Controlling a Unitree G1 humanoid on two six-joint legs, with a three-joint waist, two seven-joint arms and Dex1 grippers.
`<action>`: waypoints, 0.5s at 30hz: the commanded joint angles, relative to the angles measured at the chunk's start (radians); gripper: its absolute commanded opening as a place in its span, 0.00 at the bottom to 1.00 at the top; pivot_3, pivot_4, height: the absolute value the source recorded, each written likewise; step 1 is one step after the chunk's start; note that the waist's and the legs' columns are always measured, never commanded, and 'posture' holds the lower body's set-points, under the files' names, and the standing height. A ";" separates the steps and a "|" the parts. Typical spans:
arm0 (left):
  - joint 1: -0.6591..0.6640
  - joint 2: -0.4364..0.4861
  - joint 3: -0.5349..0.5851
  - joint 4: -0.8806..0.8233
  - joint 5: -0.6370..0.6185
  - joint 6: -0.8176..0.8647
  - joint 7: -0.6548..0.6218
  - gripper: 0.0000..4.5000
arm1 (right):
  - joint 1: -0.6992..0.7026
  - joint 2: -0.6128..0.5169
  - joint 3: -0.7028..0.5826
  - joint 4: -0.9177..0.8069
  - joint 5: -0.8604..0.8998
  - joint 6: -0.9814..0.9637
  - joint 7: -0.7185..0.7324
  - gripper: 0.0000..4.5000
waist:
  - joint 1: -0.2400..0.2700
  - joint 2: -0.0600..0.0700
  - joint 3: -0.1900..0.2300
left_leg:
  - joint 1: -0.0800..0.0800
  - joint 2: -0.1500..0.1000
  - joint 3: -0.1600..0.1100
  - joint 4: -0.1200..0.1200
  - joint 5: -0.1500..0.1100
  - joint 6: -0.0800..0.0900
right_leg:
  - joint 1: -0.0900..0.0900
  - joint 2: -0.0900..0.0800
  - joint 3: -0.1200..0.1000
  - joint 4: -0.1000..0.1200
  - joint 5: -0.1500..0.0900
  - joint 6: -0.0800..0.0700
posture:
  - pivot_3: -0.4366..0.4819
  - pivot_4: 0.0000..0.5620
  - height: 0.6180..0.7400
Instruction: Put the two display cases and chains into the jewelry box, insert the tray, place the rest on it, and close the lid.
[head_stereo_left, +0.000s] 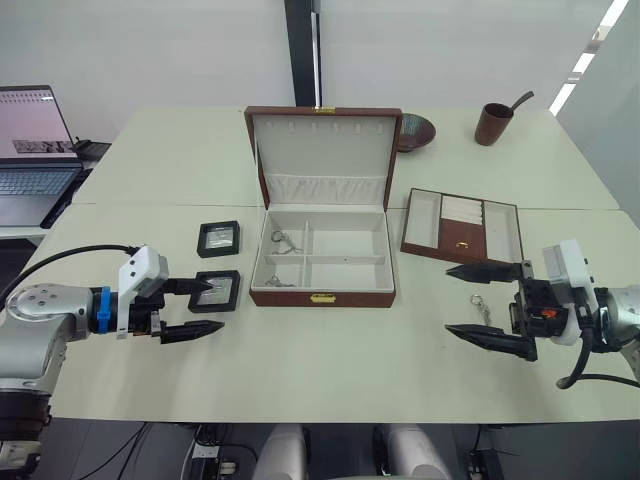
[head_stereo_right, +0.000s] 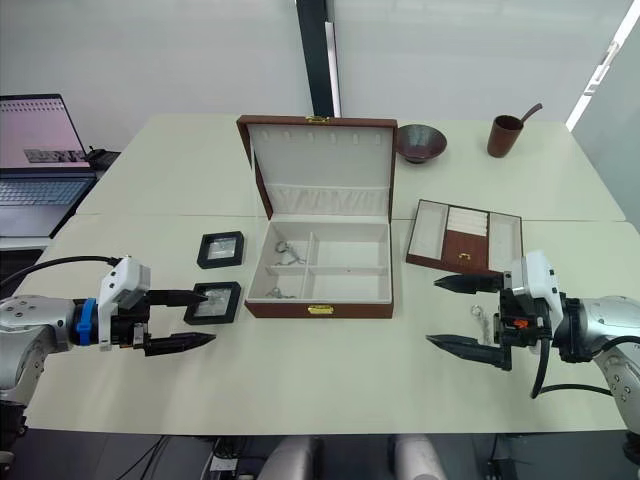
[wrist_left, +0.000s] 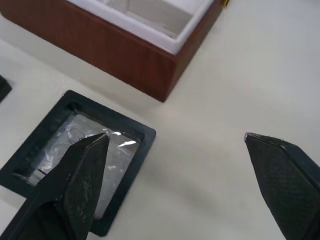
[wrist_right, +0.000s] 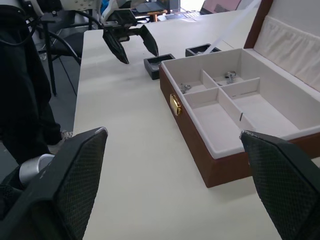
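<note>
- Because the near display case (head_stereo_left: 216, 290) is a thin, flat, rigid black frame with a clear window, it probably weighs little and slides easily on the smooth table (head_stereo_left: 350, 360); the window may scratch or crack under point pressure.
- The case lies just left of the jewelry box (head_stereo_left: 322, 265), at its near left corner, with the second display case (head_stereo_left: 218, 238) a little farther back.
- The left gripper (head_stereo_left: 200, 308) stands wide, one finger over the case's window, the other nearer, over bare table.
- Recommended hold: pinch across two opposite frame edges, not the window; a low, level approach suits so thin a part.
- The right gripper (head_stereo_left: 485, 305) is also spread wide, hovering over a small silvery chain (head_stereo_left: 479, 303) on the table, near the tray (head_stereo_left: 463, 226).
- The chain is limp and slippery; a pinch at its bunched part or ring looks most secure.
- Two chains (head_stereo_left: 283, 240) already lie in the box's left compartments; the lid (head_stereo_left: 324, 155) stands open.
</note>
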 joint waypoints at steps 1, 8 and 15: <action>-0.028 0.030 -0.040 0.037 0.076 -0.099 -0.025 1.00 | -0.004 -0.015 0.004 -0.027 -0.012 -0.034 0.021 1.00 | 0.000 0.000 0.000 | 0.000 0.000 0.000 0.000 0.000 0.000 | 0.000 0.000 0.000 0.000 0.000 0.000 | 0.48 0.27 1.00; -0.059 0.010 -0.063 0.084 0.126 -0.130 -0.002 1.00 | 0.023 0.003 0.005 -0.020 -0.042 -0.087 0.026 1.00 | -0.001 0.000 0.000 | 0.000 0.000 0.000 0.000 0.000 0.000 | 0.000 0.000 0.000 0.000 0.000 0.000 | 0.48 0.27 1.00; -0.070 -0.005 -0.083 0.112 0.164 -0.153 0.023 0.87 | 0.025 0.014 0.021 0.006 -0.074 -0.129 0.029 1.00 | -0.001 0.000 0.000 | 0.000 0.000 0.000 0.000 0.000 0.000 | 0.000 0.000 0.000 0.001 0.000 0.000 | 0.48 0.27 1.00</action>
